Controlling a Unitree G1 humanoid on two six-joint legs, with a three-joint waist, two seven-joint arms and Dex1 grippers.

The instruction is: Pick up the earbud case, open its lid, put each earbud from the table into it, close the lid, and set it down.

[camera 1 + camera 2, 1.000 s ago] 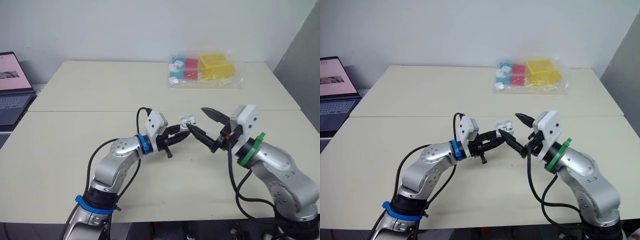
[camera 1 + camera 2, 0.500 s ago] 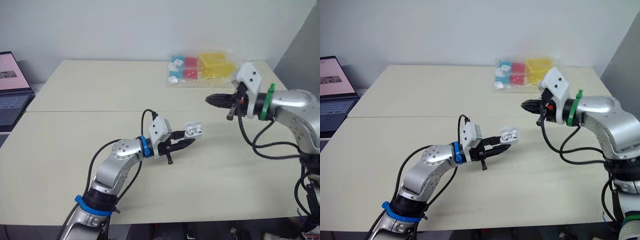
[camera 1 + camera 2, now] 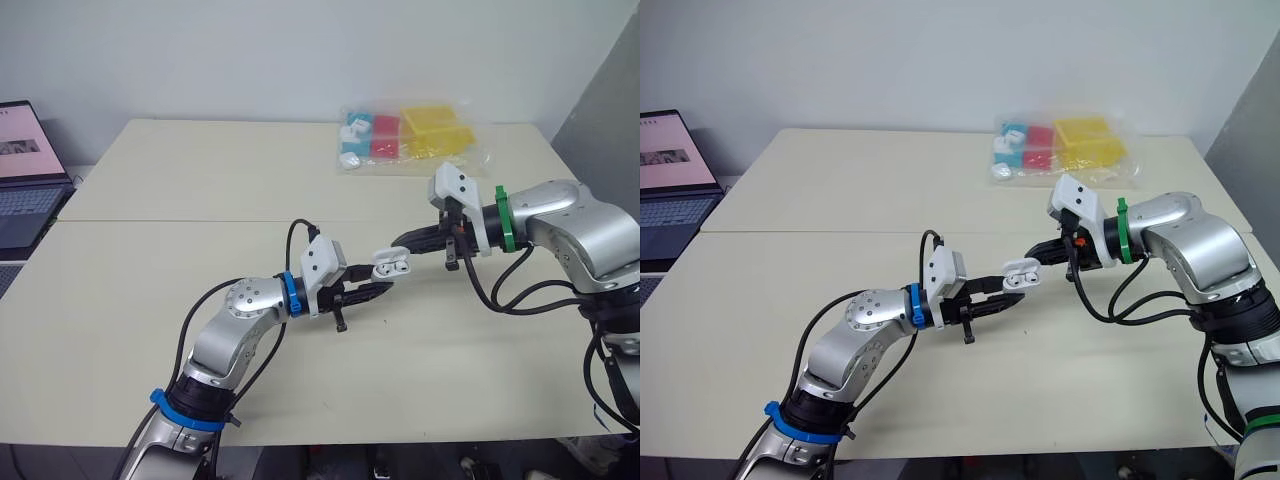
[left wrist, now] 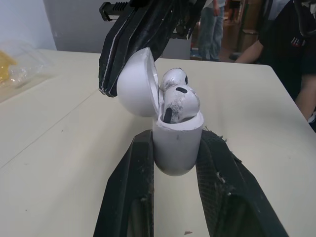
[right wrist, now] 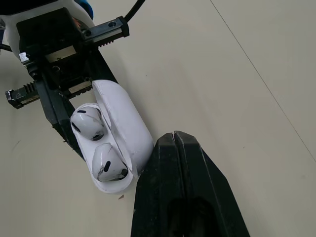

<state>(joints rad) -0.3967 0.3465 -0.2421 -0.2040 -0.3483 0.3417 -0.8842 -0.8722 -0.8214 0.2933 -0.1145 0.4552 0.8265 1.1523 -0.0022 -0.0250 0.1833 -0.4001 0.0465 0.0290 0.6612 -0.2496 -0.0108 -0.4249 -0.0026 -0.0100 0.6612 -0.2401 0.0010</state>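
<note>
The white earbud case (image 3: 390, 264) is held above the table with my left gripper (image 3: 373, 290) shut on its lower half (image 4: 177, 148). Its lid (image 4: 136, 84) stands open. Two white earbuds (image 5: 89, 123) (image 5: 109, 165) sit side by side in the case. My right gripper (image 3: 402, 240) is shut, its black fingers pressed together, and its tip (image 5: 175, 139) rests against the back of the open lid, on the side away from the left arm.
A clear bag of coloured boxes (image 3: 410, 135) lies at the table's far right. An open laptop (image 3: 20, 170) stands at the far left. A seam runs across the tabletop (image 3: 150, 222). People (image 4: 286, 44) show in the background beyond the table.
My right gripper, open by the case a second ago, pulled up and away to the right, shut, then came back down to the lid. The left gripper kept hold of the case.
</note>
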